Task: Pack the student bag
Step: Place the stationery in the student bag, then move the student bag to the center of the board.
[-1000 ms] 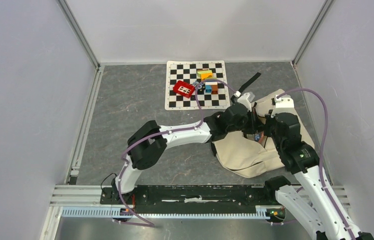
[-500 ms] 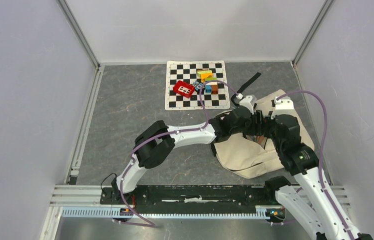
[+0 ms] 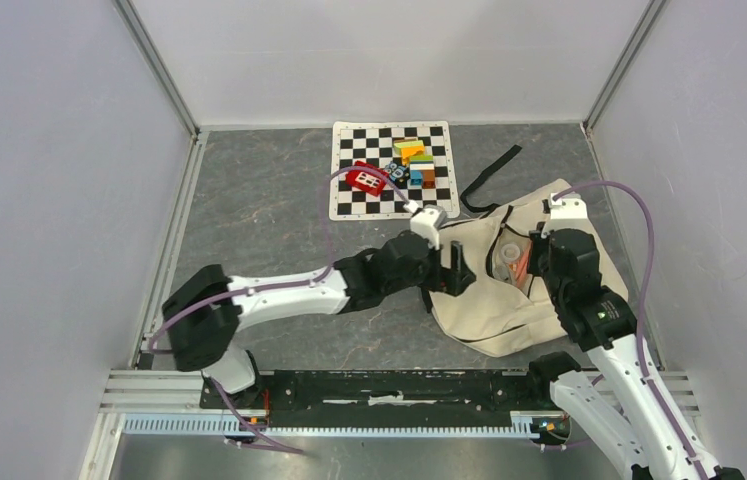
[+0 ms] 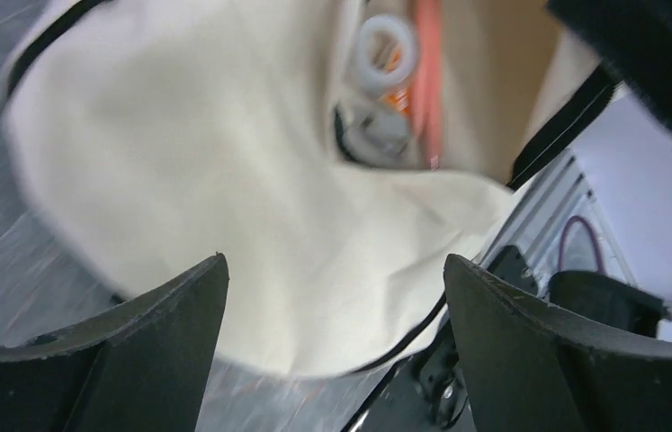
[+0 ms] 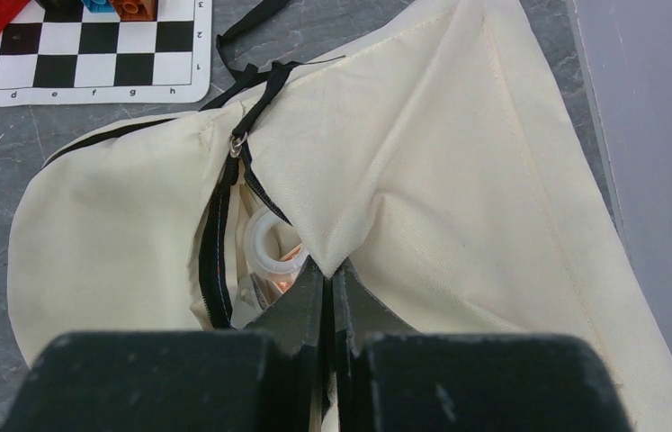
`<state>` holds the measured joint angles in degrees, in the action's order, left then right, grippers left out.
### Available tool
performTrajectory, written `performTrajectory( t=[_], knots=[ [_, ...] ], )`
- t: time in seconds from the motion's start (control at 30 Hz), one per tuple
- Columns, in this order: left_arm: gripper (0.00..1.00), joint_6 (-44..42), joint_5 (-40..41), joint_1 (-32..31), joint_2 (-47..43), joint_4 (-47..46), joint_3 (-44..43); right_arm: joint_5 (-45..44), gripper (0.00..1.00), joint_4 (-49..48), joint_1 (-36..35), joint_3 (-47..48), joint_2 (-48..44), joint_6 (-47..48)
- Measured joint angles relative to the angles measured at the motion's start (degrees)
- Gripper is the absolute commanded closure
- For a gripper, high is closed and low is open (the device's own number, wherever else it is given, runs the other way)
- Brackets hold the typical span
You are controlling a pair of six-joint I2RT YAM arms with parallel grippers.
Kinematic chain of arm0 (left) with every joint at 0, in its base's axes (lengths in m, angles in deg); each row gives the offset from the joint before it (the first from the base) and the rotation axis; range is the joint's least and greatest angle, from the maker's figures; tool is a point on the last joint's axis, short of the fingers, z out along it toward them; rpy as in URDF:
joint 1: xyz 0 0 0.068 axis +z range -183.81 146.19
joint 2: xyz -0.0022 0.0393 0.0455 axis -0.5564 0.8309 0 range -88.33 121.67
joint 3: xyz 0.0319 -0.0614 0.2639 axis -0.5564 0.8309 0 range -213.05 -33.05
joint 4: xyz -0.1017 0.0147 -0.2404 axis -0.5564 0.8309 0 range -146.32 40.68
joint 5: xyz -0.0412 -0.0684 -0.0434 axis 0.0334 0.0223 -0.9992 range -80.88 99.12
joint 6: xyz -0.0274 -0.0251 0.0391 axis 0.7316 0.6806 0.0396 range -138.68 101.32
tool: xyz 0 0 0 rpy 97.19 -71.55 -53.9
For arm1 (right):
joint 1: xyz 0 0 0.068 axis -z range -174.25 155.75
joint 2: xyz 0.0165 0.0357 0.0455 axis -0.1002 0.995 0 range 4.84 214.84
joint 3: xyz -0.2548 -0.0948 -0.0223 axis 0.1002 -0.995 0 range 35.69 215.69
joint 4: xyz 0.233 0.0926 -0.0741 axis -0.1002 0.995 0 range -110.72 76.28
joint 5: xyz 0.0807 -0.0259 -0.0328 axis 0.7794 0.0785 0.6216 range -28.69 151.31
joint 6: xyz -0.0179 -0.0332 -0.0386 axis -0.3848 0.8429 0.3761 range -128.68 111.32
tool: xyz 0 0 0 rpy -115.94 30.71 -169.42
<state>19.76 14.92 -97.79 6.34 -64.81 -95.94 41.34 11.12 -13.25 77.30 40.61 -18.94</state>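
The student bag point(image 3: 489, 305) lies slumped on the tabletop point(image 3: 249, 200), a checkered mat point(image 3: 344, 205) just beyond it. Right fingers point(image 5: 300, 306) pinch fabric at the bag's zip mouth, holding it open; left fingers point(image 4: 161, 333) hang spread and empty at its left edge. Packing looks under way: next, the left arm likely returns to the bag's zip mouth.
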Motion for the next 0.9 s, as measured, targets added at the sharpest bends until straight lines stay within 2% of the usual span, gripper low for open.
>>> performTrajectory(
  t=[0.07, 0.13, 0.27, 0.6, 0.73, 0.77, 0.83, 0.87, 0.9],
  knots=[
    [0.05, 1.03, 2.67, 0.02, -4.83, 1.84, 4.57, 0.0, 1.0, -0.04, 0.0, 0.0, 0.15, 0.0],
    [0.21, 2.95, 4.55, 0.09, -8.41, 2.93, 8.55, 0.0, 1.0, -0.07, 0.0, 0.0, 0.35, 0.0],
    [0.38, 6.82, 3.58, 0.72, -9.79, 2.71, 13.31, 0.04, 1.0, -0.13, 0.0, -0.13, 0.55, -0.22],
    [0.44, 15.58, -3.56, 4.74, 2.29, -1.4, 13.73, 0.17, 1.0, -0.02, 0.0, -0.26, 0.11, -0.44],
    [0.61, 16.9, -5.33, 5.79, 4.7, -4.46, 13.22, 0.2, 1.0, -0.02, 0.0, -0.26, 0.17, -0.44],
    [0.69, 17.05, -5.81, 5.79, 5.53, -5.31, 12.92, 0.22, 1.0, -0.02, 0.0, -0.26, 0.22, -0.44],
    [0.9, 17.4, -6.38, 5.86, 6.73, -6.34, 12.44, 0.2, 1.0, -0.02, 0.0, -0.26, 0.35, -0.44],
    [0.97, 17.79, -6.82, 5.95, 7.04, -6.73, 12.2, 0.22, 1.0, -0.02, 0.0, -0.26, 0.39, -0.44],
    [0.98, 17.9, -7.45, 6.01, 7.32, -7.28, 12.04, 0.22, 1.0, -0.02, 0.0, -0.26, 0.39, -0.42]
  ],
)
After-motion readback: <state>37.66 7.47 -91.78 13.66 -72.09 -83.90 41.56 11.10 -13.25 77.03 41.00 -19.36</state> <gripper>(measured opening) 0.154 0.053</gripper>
